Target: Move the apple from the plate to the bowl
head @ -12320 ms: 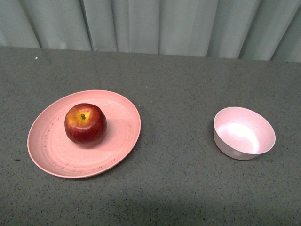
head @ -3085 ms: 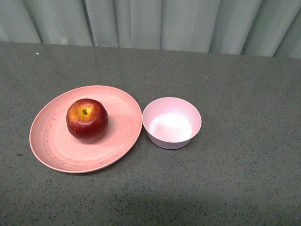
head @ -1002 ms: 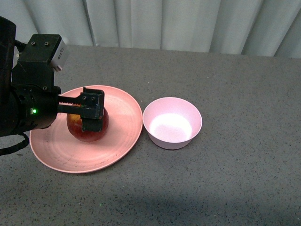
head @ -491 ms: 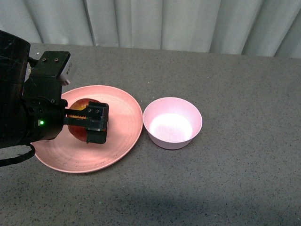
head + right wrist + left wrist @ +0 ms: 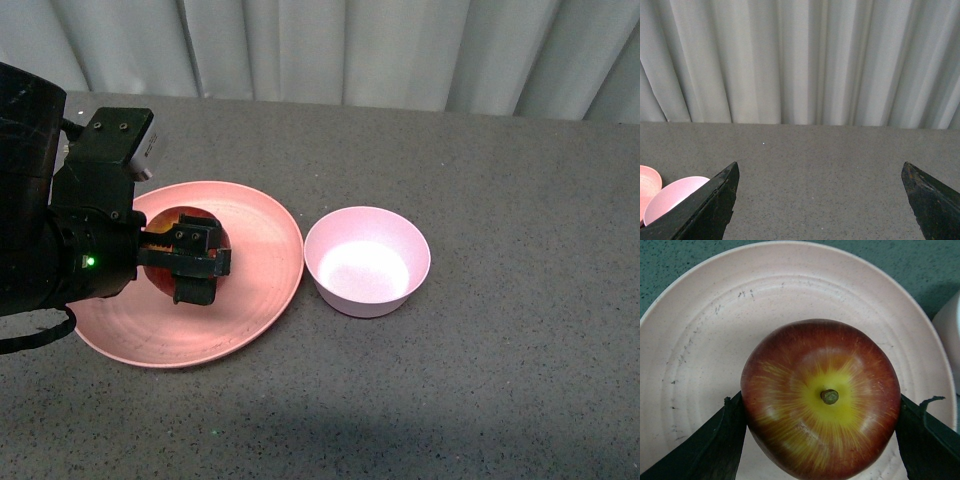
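Observation:
The dark red apple (image 5: 196,222) sits on the salmon-pink plate (image 5: 255,240) at the left of the table, mostly hidden by my left gripper (image 5: 195,262). In the left wrist view the apple (image 5: 821,399) with its yellow patch and brown stem lies between the two fingers (image 5: 705,450), which have just closed on it on the plate (image 5: 700,330). The pale pink bowl (image 5: 367,261) stands empty just right of the plate. My right gripper (image 5: 820,200) is open and empty above the bare table; the bowl (image 5: 670,197) shows at its view's edge.
The grey speckled tabletop (image 5: 500,380) stretches to the right and front. A pale grey curtain (image 5: 400,50) hangs behind the table's far edge. The black left arm (image 5: 40,220) fills the left side of the front view.
My left gripper has come in from the left and dropped over the apple, its fingers now closed on both sides of it. The bowl and plate have not moved in the last second.

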You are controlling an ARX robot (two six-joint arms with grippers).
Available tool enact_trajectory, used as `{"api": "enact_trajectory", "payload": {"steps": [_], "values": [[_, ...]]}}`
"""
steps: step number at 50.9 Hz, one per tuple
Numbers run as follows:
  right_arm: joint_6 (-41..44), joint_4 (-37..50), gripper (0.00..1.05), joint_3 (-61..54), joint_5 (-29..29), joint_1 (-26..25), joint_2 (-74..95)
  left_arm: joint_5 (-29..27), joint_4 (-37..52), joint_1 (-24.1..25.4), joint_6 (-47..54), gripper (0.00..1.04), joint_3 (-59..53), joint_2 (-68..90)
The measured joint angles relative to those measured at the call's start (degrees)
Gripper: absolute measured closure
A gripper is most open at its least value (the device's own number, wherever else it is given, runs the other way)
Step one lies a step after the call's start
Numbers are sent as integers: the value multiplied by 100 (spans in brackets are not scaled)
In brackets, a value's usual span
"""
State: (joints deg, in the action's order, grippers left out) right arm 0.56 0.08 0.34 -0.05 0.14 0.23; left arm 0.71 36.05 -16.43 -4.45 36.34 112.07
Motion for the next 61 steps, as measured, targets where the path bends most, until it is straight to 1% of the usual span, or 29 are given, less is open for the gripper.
{"api": "enact_trajectory", "payload": {"steps": [6,12,18,29,52,61], "values": [[0,0,9,0,0,0,0,72,-2,-210,-61,30,13,-260],[0,0,9,0,0,0,0,70,-26,-568,-153,30,166,-389],[0,0,9,0,0,0,0,61,-107,-822,-236,30,334,-389],[0,0,9,0,0,0,0,-72,-203,-1309,-446,30,678,-317],[0,0,9,0,0,0,0,-205,-363,-1862,-625,30,1209,177],[0,0,9,0,0,0,2,-315,-374,-1952,-638,30,1427,457]]}}
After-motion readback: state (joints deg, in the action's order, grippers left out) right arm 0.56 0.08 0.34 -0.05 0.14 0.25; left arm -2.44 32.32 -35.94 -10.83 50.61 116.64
